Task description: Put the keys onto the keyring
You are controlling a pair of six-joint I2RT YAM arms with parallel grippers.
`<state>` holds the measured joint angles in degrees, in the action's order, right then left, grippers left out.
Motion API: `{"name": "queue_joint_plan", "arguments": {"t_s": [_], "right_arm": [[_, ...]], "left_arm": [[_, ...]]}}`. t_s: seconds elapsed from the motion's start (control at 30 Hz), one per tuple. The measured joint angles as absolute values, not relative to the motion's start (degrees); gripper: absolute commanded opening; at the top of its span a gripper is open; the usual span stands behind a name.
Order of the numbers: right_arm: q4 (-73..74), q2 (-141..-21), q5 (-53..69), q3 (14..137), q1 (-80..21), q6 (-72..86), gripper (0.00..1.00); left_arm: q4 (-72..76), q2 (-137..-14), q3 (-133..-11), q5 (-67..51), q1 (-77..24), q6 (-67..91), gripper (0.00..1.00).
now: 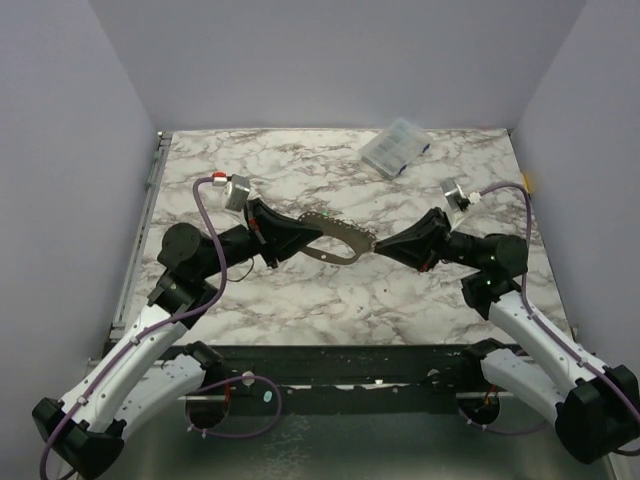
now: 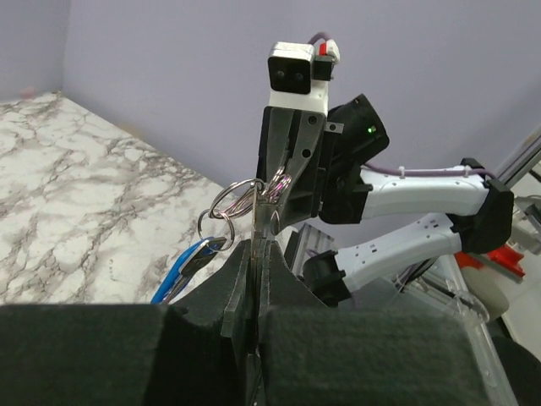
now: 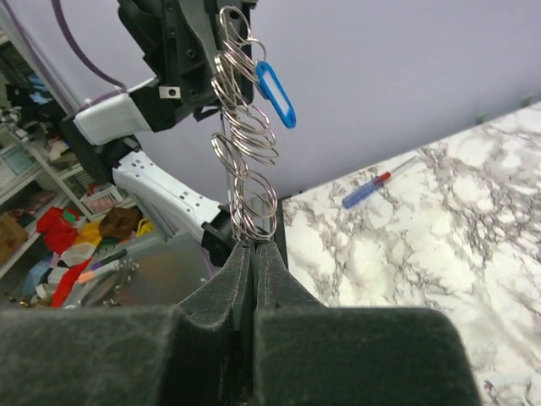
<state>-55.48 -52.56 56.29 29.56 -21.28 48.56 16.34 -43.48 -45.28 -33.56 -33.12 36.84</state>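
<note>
Above the middle of the marble table (image 1: 300,310), the keyring (image 1: 345,232) is held aloft, clamped by the left gripper (image 1: 312,238) at nine o'clock and the right gripper (image 1: 380,245) at three. The blue-tagged key (image 3: 275,93), shown only by the wrist views, seems already threaded; no green key is seen.

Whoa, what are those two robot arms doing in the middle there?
They are holding a thin silvery keyring between them, over the white marble table. The left gripper is pinched shut on one end, and the right gripper is pinched shut on the other. A key with a blue plastic tag hangs on it, near the left gripper's end. A clear plastic box sits at the back of the table, with nothing touching it.
</note>
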Motion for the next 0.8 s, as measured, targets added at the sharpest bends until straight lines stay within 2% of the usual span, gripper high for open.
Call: {"name": "queue_joint_plan", "arguments": {"t_s": [0.27,0.4,0.8], "right_arm": [[-39.7,-49.4,56.4,31.2,-21.3,42.0,0.01],[-33.8,-48.3,56.4,32.2,-21.3,39.2,0.01],[-16.8,-45.8,55.8,36.3,-20.9,30.5,0.01]], "left_arm": [[12.5,-44.5,-46.5,-36.4,-33.1,29.3,0.05],[11.1,-44.6,-46.5,-36.9,-33.1,26.4,0.0],[10.0,-45.6,-46.6,-38.4,-33.1,21.3,0.01]]}}
